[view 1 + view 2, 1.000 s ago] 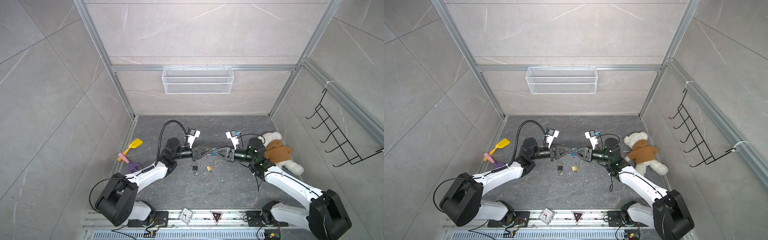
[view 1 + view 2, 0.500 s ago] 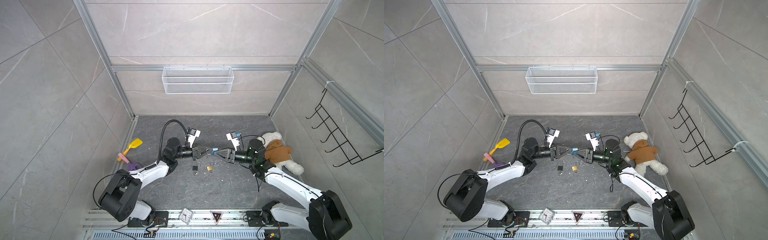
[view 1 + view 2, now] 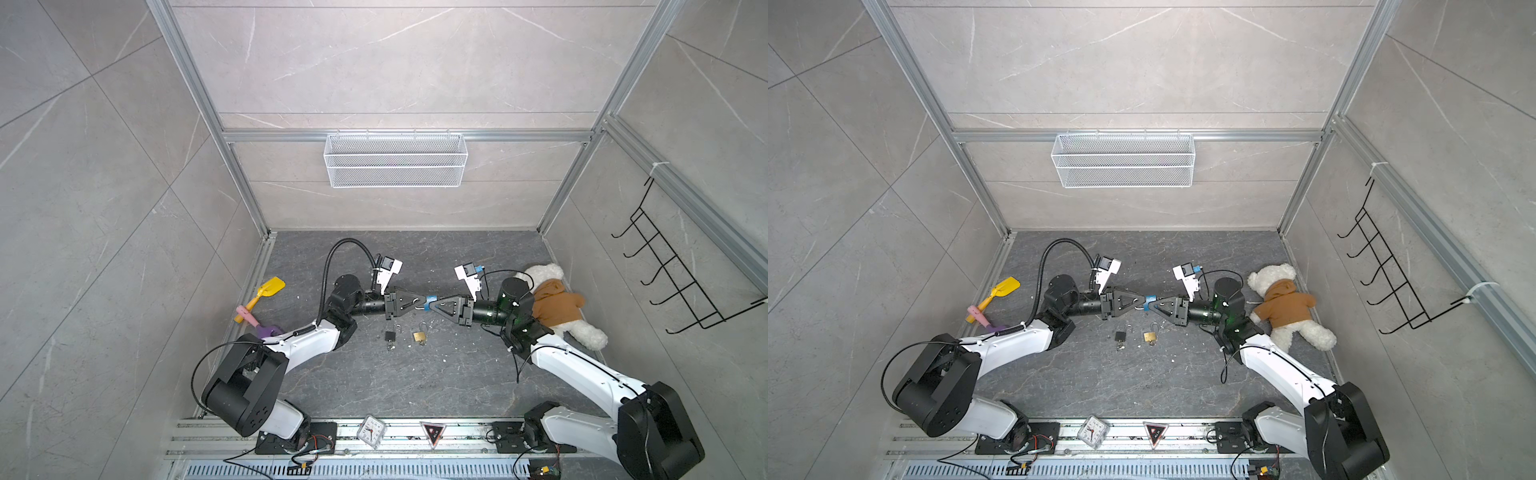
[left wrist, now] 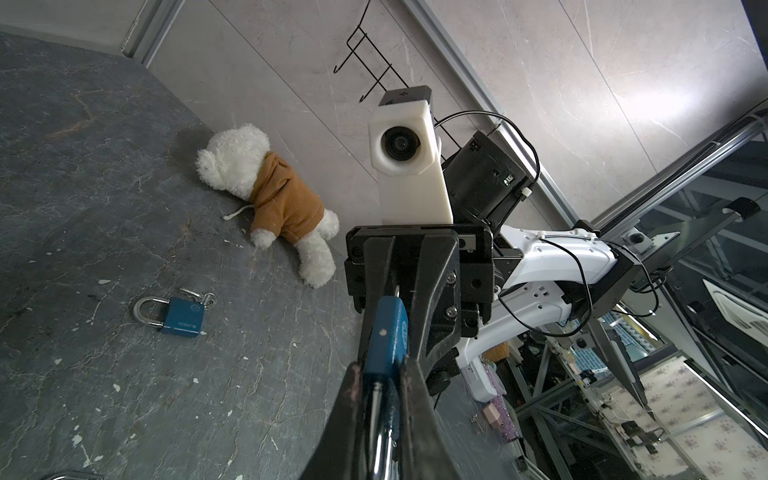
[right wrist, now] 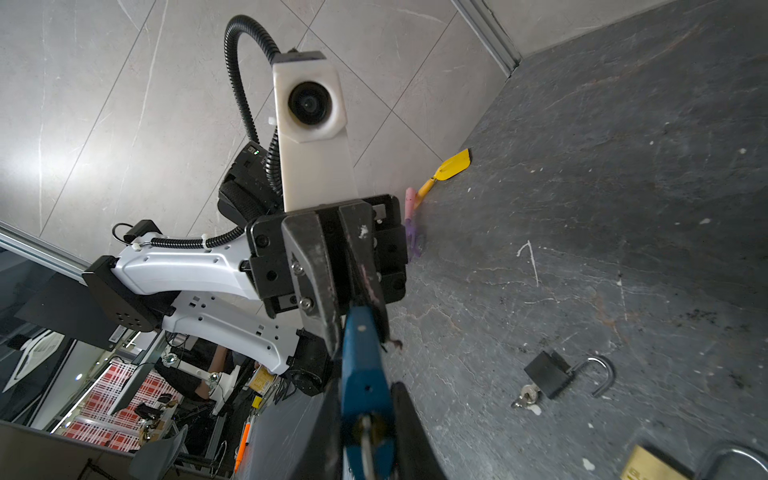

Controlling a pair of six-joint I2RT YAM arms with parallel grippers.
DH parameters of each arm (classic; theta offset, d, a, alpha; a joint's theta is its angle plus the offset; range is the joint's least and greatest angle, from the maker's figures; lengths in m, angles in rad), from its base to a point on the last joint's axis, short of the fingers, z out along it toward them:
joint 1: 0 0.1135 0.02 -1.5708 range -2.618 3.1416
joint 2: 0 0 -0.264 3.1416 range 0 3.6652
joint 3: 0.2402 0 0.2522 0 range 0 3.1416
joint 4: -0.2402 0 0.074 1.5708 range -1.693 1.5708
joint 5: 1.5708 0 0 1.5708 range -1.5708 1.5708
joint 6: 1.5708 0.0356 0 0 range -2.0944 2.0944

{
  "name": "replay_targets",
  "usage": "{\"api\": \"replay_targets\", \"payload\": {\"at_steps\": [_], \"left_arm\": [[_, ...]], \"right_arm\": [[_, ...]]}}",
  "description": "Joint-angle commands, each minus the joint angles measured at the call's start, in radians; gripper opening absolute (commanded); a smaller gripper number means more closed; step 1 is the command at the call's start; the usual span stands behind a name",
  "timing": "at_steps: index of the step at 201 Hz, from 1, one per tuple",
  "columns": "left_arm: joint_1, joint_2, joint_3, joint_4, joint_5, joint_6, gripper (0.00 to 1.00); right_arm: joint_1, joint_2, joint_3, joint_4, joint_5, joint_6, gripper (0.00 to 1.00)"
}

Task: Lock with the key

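A blue padlock (image 3: 430, 298) (image 3: 1149, 300) hangs above the floor between my two grippers in both top views. My left gripper (image 3: 423, 302) (image 4: 384, 370) is shut on its silver shackle (image 4: 376, 419) and the top of its body (image 4: 388, 332). My right gripper (image 3: 433, 304) (image 5: 365, 384) faces it from the other side. Its jaws are closed on the keyhole end of the lock body (image 5: 363, 357). The key (image 5: 364, 434) sits in the keyhole, between the right fingers.
On the floor below lie a black padlock (image 3: 390, 336) with keys and a brass padlock (image 3: 419, 336). Another blue padlock (image 4: 183, 318) shows in the left wrist view. A teddy bear (image 3: 552, 303) lies right, toy shovels (image 3: 266, 291) left. A wire basket (image 3: 395, 160) hangs on the back wall.
My right gripper has moved slightly away from the left one and narrowed its jaws onto the blue padlock's key end. The left gripper has kept its hold and place.
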Motion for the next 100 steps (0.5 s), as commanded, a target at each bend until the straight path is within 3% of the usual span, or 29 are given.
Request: {"api": "replay_targets", "payload": {"at_steps": [1,10,22,100], "left_arm": [[0.004,0.031,0.04,0.134,0.036,-0.044,0.23],[0.002,0.043,0.036,0.178,0.042,-0.072,0.36],[0.003,0.053,0.036,0.214,0.044,-0.096,0.43],[0.001,0.071,0.027,0.264,0.057,-0.13,0.41]], "right_arm": [[-0.003,-0.002,-0.019,0.086,-0.006,0.034,0.0],[-0.004,-0.001,-0.021,0.095,0.002,0.039,0.0],[-0.005,0.002,-0.019,0.102,0.004,0.041,0.0],[-0.02,-0.01,-0.028,0.122,0.033,0.053,0.0]]}}
